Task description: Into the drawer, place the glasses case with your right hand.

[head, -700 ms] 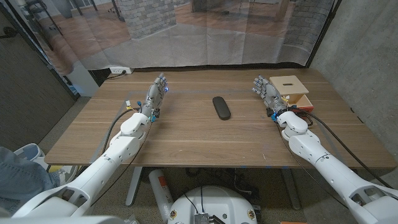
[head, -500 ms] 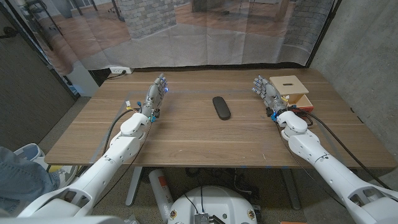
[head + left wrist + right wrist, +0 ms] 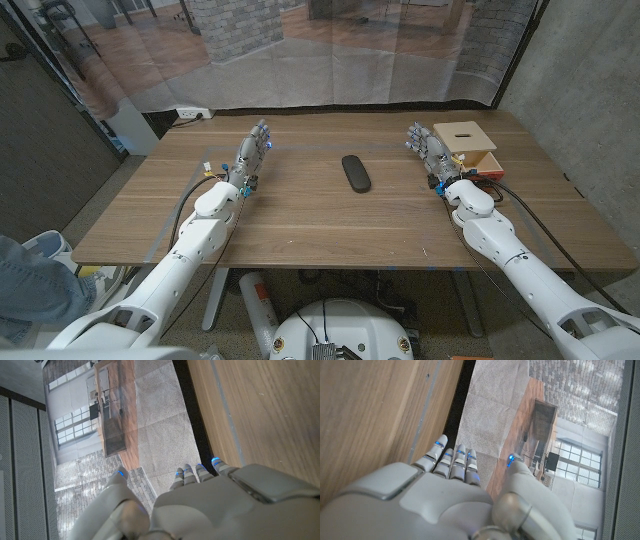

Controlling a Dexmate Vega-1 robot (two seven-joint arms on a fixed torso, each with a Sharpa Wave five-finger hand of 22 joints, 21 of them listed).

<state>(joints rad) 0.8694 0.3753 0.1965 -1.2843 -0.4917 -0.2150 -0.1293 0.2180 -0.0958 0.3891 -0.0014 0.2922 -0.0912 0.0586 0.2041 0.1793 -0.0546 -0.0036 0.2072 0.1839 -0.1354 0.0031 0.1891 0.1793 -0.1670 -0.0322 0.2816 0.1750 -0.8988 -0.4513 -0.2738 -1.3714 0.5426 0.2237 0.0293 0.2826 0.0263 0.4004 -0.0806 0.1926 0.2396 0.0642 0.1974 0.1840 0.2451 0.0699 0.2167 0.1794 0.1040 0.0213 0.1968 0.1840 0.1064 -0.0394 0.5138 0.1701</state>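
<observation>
Our right hand (image 3: 427, 150), fingers spread and holding nothing, has the glasses case (image 3: 356, 172) to its left, long axis running away from us.

arms: white shells, black cables | hands (image 3: 252, 152): grey, blue-lit fingertips (image 3: 441, 443)

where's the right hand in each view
Head view: right hand at right, beside the wooden drawer box.
Right wrist view: its palm fills the lower part.
Left wrist view: not in it.
Shared landmark: the wooden table's far edge.
</observation>
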